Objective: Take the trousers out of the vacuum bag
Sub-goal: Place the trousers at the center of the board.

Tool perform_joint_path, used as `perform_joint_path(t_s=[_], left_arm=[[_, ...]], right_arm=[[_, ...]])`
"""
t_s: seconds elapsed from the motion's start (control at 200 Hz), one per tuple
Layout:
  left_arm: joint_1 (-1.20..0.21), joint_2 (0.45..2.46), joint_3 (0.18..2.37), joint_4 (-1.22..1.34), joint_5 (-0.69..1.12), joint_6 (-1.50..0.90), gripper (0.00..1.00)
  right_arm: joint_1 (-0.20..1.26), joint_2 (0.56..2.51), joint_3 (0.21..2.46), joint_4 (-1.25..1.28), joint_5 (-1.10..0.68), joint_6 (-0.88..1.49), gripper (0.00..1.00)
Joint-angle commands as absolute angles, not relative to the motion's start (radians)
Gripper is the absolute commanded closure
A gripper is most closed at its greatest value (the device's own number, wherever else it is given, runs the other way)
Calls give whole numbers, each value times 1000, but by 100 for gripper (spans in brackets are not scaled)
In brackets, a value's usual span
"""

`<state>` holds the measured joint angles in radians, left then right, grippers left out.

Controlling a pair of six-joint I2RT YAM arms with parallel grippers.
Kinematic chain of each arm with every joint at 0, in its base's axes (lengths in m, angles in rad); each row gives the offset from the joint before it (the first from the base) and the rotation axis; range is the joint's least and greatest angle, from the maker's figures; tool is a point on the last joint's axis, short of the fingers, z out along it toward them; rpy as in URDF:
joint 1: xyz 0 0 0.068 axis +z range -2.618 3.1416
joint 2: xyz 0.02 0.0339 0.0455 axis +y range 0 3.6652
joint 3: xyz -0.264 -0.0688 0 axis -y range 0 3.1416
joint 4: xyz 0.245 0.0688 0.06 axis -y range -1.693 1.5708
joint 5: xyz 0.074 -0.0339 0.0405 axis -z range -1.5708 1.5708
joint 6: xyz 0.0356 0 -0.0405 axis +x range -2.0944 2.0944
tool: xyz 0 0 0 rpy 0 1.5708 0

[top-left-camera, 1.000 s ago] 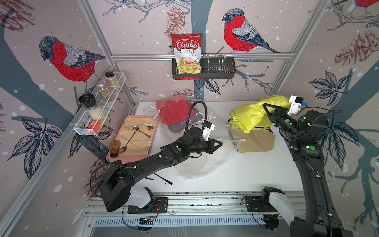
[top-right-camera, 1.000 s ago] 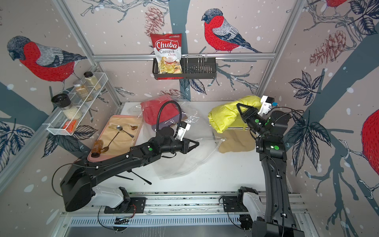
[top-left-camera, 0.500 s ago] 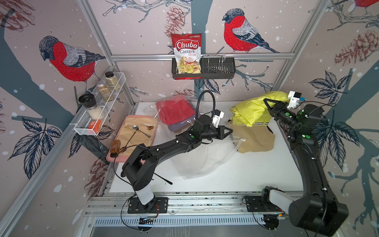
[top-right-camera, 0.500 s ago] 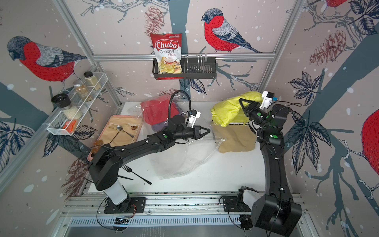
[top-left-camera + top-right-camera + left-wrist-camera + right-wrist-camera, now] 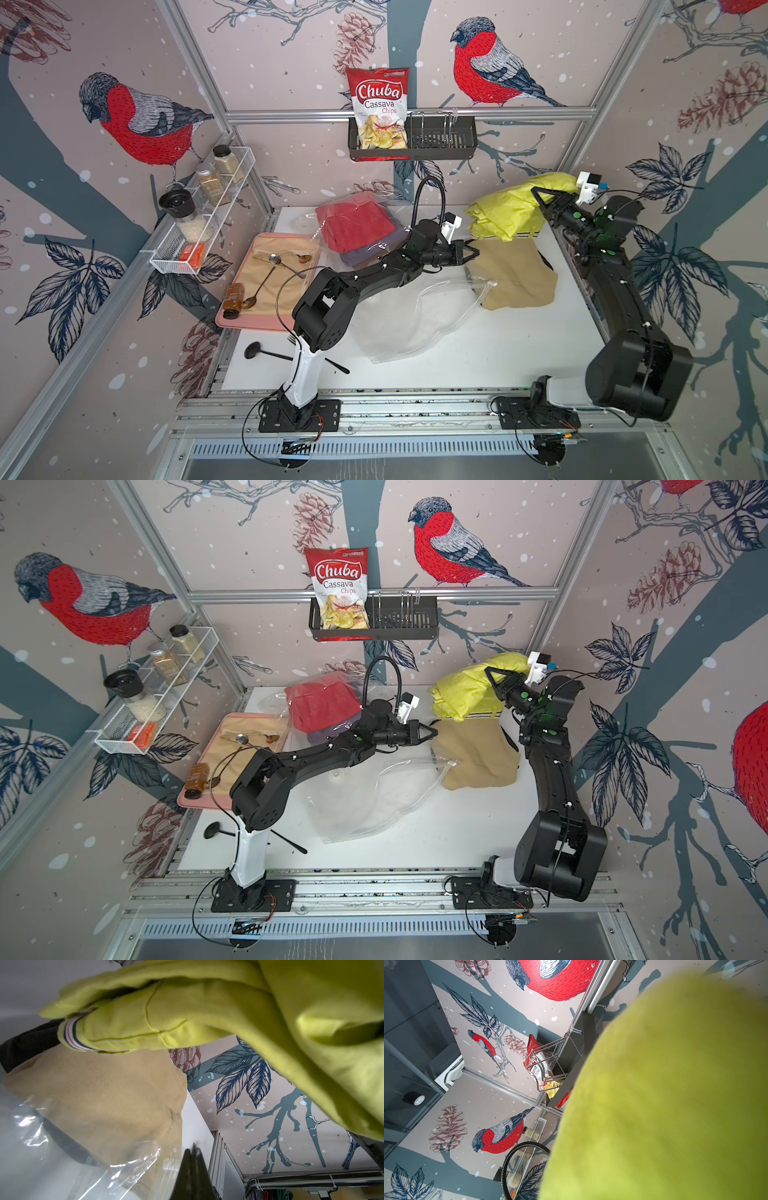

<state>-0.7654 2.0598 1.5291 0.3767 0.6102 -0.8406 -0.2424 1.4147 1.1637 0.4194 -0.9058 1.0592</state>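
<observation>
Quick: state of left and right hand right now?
Left hand: closed, nothing visibly gripped.
Right hand: closed on the yellow-green trousers.

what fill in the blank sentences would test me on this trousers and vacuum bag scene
1. The raised trousers in the right gripper are ____ in colour.
2. The red trousers lie on top of a ____ pair.
3. The tray holding the brown bottle is ____.
4. The left gripper is ____, not open.

Missing words: yellow-green; purple; pink; shut
</observation>
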Motion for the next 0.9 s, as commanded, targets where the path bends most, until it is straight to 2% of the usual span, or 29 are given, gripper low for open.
perform_joint_path(t_s=[0.0,0.47,0.895], left_arm=[[-756,2072,1554,406,633,-839,100],[-730,2118,1564,388,641,-827,100],[-727,2100,1528,388,639,-819,100]], right_arm=[[-244,1453,1189,646,-943,1092,100],[-244,1602,1203,833,-993,1135,100],[-256,1545,1042,850,-994,1109,100]])
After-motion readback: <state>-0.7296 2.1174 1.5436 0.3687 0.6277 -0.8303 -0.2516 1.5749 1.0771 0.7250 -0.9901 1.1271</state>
